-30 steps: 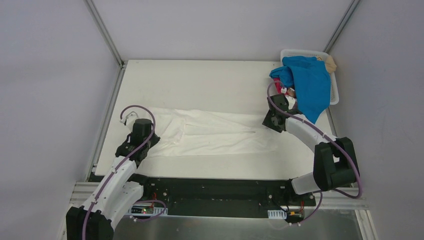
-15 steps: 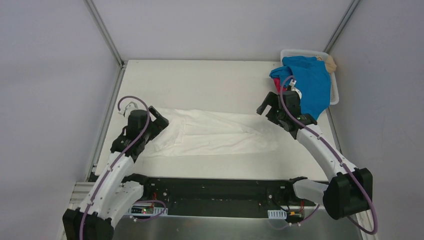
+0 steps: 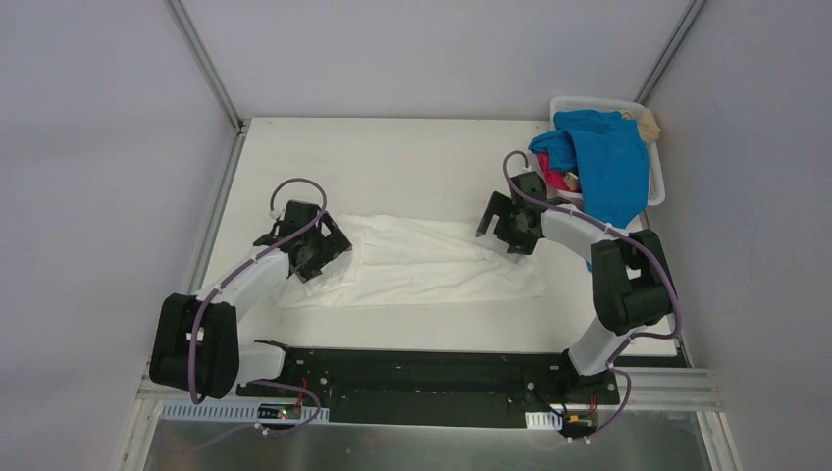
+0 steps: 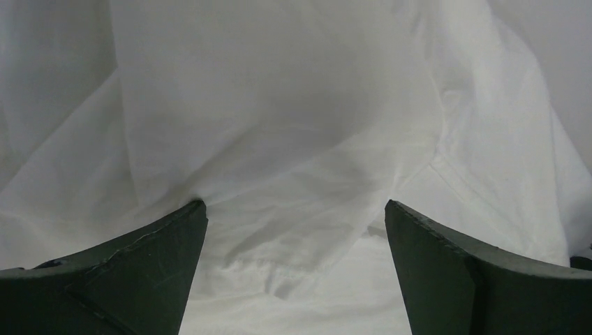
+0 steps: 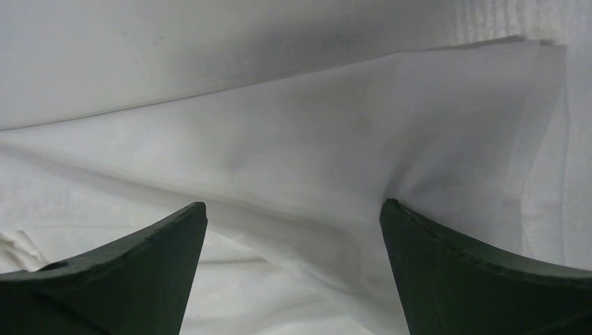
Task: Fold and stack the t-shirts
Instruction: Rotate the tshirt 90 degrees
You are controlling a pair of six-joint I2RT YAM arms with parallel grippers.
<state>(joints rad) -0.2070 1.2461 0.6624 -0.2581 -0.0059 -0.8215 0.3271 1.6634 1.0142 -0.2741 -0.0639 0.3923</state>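
T-shirt (image 3: 432, 265) white, laid flat, long axis left to right

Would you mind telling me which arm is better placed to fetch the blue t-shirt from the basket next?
Probably the right. The right gripper hangs open near the basket holding the blue t-shirt; the left gripper is over the opposite end of the white t-shirt.

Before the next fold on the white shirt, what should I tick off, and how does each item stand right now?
1. The left gripper open over the white shirt: ok.
2. The right gripper open over it: ok.
3. Shirt lying flat on the table: ok, slightly wrinkled.
4. Sleeves tucked in: cannot tell.
5. The blue shirt apart from it, on the basket: ok.
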